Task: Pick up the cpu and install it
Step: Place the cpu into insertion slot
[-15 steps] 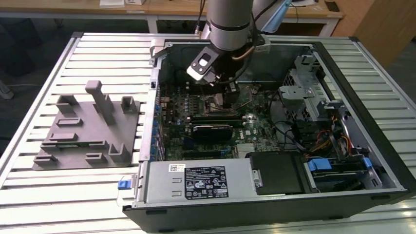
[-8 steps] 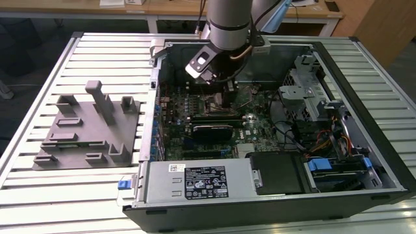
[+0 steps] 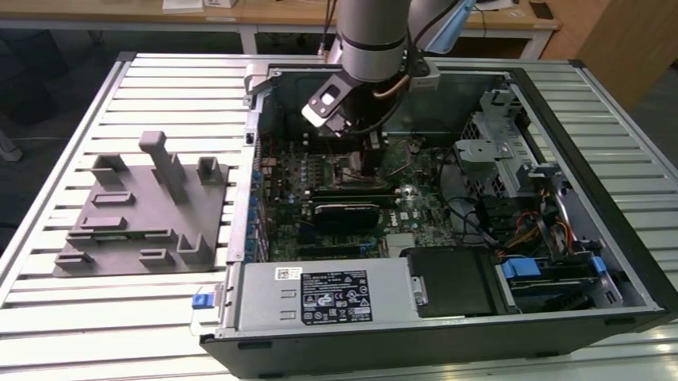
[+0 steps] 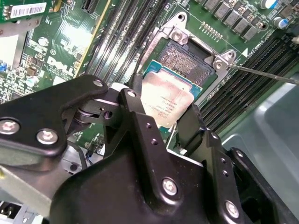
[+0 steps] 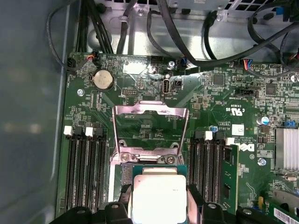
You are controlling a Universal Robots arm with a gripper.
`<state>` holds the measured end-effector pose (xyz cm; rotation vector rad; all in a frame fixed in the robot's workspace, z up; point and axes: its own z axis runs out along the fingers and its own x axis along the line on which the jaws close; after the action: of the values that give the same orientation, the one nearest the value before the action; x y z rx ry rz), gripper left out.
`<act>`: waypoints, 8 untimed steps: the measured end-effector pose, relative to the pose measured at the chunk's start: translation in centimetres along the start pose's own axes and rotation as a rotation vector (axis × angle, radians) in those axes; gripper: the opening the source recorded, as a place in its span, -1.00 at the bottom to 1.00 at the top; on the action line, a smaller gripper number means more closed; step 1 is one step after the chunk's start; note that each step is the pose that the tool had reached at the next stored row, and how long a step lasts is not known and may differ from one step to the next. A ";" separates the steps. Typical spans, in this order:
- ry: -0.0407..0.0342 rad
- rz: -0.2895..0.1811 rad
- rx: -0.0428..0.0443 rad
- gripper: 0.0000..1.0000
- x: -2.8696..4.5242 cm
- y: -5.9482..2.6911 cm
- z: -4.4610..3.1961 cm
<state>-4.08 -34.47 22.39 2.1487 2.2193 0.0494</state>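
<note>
The cpu (image 4: 169,95) is a flat square chip with a silvery top on a green base, and my gripper (image 4: 163,112) is shut on it by two opposite edges. It hangs over the near end of the open motherboard socket (image 4: 184,58), whose pin field shows beyond the chip. In the first wrist view the cpu (image 5: 158,196) sits between the black fingertips (image 5: 124,198), just before the raised metal load plate (image 5: 150,126). In the exterior view the gripper (image 3: 366,163) is lowered into the open computer case (image 3: 593,198) above the board's middle.
Memory slots (image 5: 86,163) flank the socket on both sides. A thin socket lever (image 4: 261,73) sticks out beside it. Cables (image 5: 187,42) run along the case wall. A grey plastic fixture (image 3: 143,206) lies on the slatted table at the exterior view's left. The power supply (image 3: 317,298) fills the case front.
</note>
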 end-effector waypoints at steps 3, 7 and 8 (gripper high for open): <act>-0.0002 0.000 -0.0001 0.08 0.04 -0.03 0.22; -0.0002 0.000 -0.0001 0.08 0.24 -0.20 0.36; -0.0002 0.000 -0.0001 0.08 0.26 -0.24 0.37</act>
<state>-4.31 -34.22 22.00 2.1486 2.2191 0.0494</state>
